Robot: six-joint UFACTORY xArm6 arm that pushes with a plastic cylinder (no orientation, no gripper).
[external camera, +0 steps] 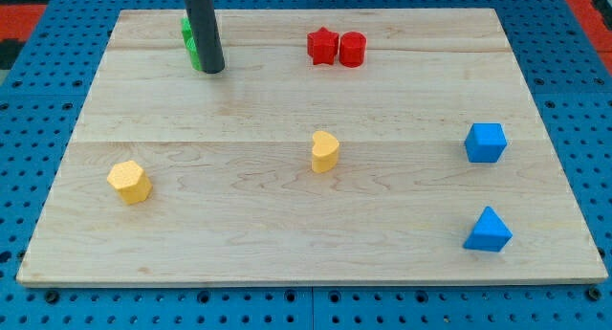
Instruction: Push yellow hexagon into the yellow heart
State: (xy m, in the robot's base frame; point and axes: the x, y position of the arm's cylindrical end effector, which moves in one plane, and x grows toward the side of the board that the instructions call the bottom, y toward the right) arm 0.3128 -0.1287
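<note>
At eleven o'clock on the counter [287, 24]: my tip [212, 70] (no pincer fitted), touching green block [190, 41]. Hexagon [129, 182] at eight o'clock, untouched; heart [325, 151] central. Approach step; next, get behind hexagon's nine-o'clock side, push toward three.

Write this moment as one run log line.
my tip: top left, beside green block | yellow hexagon: untouched, left of yellow heart, apart

A single camera looks down at a slant from the near edge, close enough that the wooden tabletop [287, 225] nearly fills the frame.
</note>
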